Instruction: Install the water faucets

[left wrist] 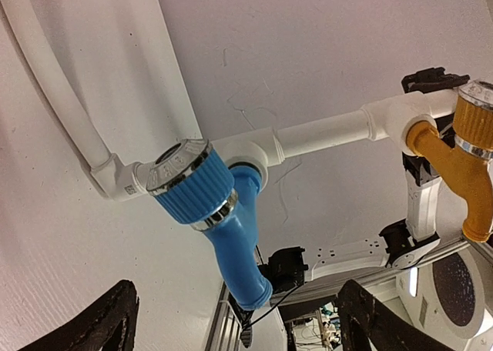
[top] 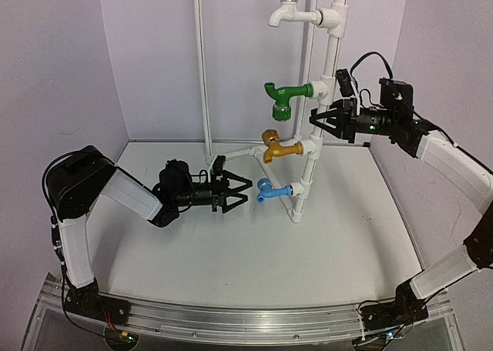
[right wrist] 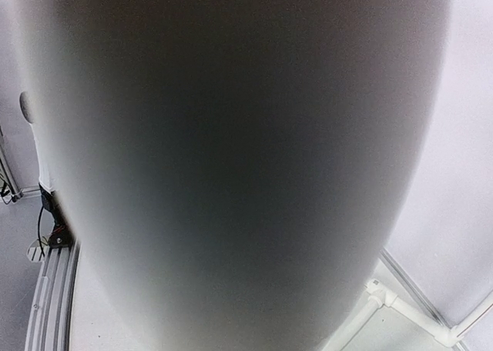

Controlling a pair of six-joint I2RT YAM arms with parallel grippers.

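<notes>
White worktop (top: 231,274) sits low between pale purple walls. Near the front, the left hand (top: 246,192) is spread wide open and holds nothing. Its black fingers (left wrist: 104,324) stand far apart. Just past them is the small blue tap (top: 266,189), stuck on the lowest arm of the tall white pipe (top: 306,170). Higher up sits the gold tap (top: 274,145). Above it, the right hand (top: 314,122) is clenched tight around the pipe. Then come the green tap (top: 281,98) and, at the top, the white tap (top: 286,14).
</notes>
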